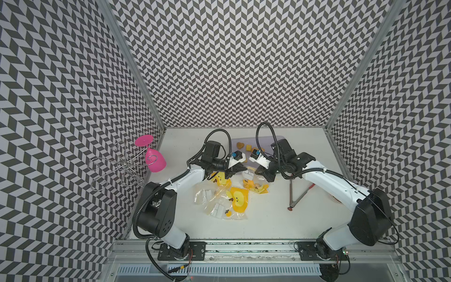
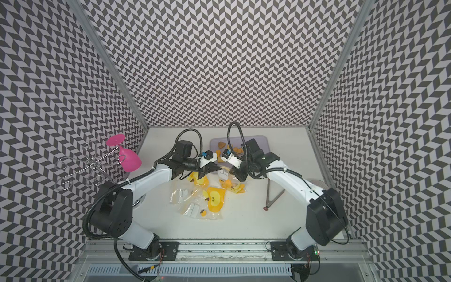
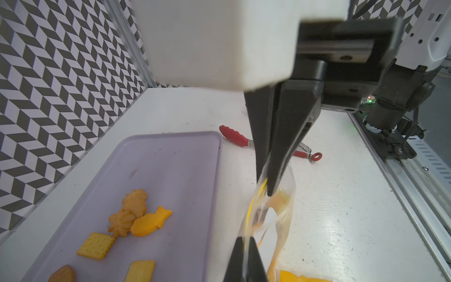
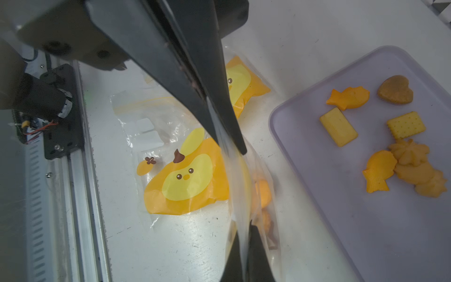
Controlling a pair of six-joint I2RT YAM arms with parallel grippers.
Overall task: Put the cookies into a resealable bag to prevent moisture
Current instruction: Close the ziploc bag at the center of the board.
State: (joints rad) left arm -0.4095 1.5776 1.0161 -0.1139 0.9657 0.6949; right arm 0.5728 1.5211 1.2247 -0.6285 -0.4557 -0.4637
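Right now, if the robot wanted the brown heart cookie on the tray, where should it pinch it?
Probably from straight above, pinching the heart cookie by its opposite edges. It lies flat on the purple tray, touching none of the other cookies, so jaws fit beside it but not under it. First the left gripper or right gripper must release the clear bag.

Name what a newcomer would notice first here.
Both arms meet mid-table: the left gripper and the right gripper are each shut on one clear bag, held up between them. Beyond it, orange and yellow cookies lie on a lavender tray. A pink goblet hangs from a wire rack off to the left.
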